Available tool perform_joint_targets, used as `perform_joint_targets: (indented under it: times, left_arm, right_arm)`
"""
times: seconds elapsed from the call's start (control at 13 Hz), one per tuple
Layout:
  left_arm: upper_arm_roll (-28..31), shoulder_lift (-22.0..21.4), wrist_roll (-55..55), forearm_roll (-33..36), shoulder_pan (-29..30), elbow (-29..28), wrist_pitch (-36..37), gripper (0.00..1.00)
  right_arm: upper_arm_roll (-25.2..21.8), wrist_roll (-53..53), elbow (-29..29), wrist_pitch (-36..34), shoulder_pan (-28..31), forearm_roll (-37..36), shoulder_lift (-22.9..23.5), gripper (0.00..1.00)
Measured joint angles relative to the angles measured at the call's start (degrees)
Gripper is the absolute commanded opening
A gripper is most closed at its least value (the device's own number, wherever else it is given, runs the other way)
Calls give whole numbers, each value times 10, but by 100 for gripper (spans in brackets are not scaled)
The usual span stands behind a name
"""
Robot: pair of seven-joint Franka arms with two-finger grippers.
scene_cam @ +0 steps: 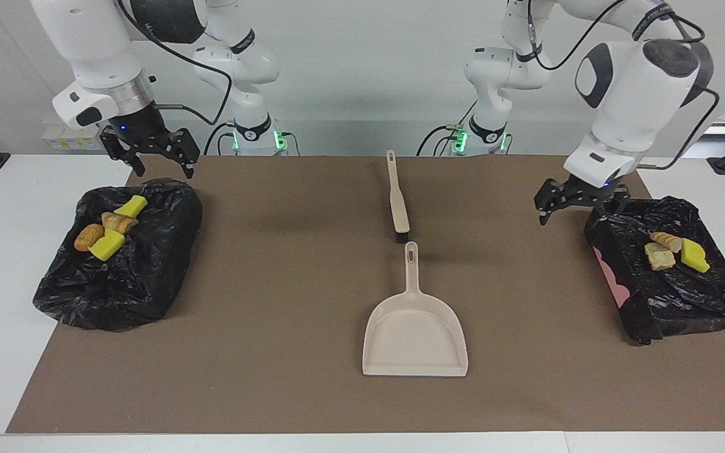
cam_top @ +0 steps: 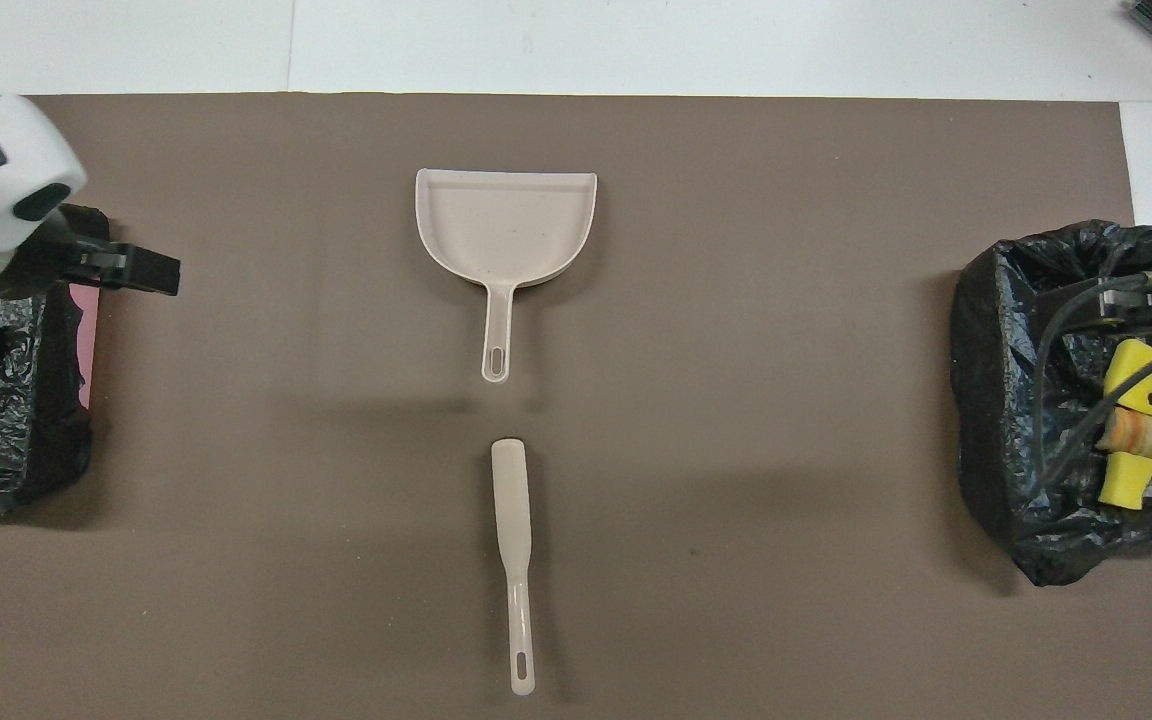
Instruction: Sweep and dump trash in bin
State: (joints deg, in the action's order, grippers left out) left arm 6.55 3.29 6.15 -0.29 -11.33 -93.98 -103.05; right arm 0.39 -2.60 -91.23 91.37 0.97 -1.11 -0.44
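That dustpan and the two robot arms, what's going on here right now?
Nothing is being handled. The dustpan lies empty mid-mat, the brush just nearer the robots, both untouched. The trash sits in two bag-lined bins: four pieces at the right arm's end, three at the left arm's. The left tool hangs open by its bin; the right tool waits open above its bin.

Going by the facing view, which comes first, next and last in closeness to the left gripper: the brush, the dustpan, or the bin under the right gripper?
From the left gripper:
1. Brush, mid-table, nearer the robots.
2. Dustpan, mid-table, farther from the robots.
3. Bin, at the right arm's end.
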Motion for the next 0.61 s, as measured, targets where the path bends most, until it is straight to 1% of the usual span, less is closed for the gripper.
perform_joint_targets:
  times: [0.15, 0.38, 0.61]
  left_arm:
    - [1, -18, 38, 2, 28, 17, 39, 100]
    - [2, -27, 50, 4, 55, 76, 130, 100]
    - [-2, -29, 54, 4, 60, 95, 151, 100]
  right_arm:
    - [0, 0, 0, 0, 0, 0, 0, 100]
    - [0, 0, 0, 0, 0, 0, 0, 100]
    - [0, 0, 0, 0, 0, 0, 0, 100]
